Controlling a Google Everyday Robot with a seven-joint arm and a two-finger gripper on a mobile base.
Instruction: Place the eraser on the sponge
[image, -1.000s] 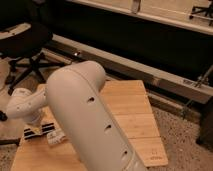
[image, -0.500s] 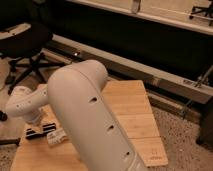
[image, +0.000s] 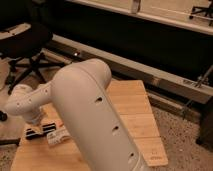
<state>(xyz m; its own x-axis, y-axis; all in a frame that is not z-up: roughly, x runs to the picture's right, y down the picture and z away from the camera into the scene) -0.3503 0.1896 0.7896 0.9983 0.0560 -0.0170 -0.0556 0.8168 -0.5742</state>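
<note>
Arching down left, gripper (image: 37, 122) over eraser (image: 40, 131)

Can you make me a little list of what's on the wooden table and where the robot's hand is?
table: wooden table, made of slats
arm: big white arm covering the middle
gripper: gripper near the table's left edge, just over the eraser, mostly hidden by the wrist
eraser: eraser, black striped bar lying on the table
sponge: white sponge lying beside the eraser
behind: black office chair
</note>
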